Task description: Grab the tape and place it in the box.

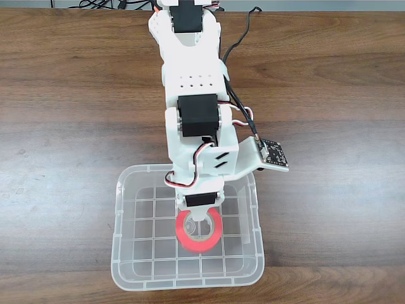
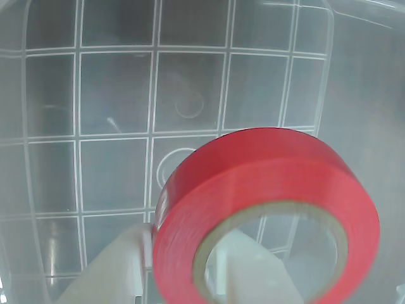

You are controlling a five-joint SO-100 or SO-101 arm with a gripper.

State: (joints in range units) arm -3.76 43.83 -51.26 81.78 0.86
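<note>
Tape first: small round roll of bright red-orange tape with a grey-beige core ring (image 1: pixel 199 232), sitting in the white 2-finger hand (image 1: pixel 200 218) at the tip of the white printed arm with black servo blocks (image 1: pixel 193 117), directly over the inside of the clear, colourless plastic rectangular box with rounded corners and a rimmed edge (image 1: pixel 120 240). Hanging straight below the hand in the fixed view, near the middle of the grid-ribbed floor, well inside all 4 walls. Showing its round face upward there, so hanging roughly flat, hole axis close to vertical.

Filling the lower right of the wrist view (image 2: pixel 266 202), tilted a little, with 1 white finger (image 2: pixel 120 269) pressing against the roll's outer left side and another pale part showing through the core, so apparently pinching the roll's wall, closed to just that width. Not touching the floor but hanging above it.

Looking smooth and slightly glossy on the tape's outer band, matte on the core ring. Reading as thin, hard, see-through plastic for the box (image 2: pixel 190 104), with raised ribs crossing in squares and a moulded circle at the centre. Resting on a dark wood-grain counter (image 1: pixel 69 95).

Judging the next move as a plain release, needing only the fingers parting.
</note>
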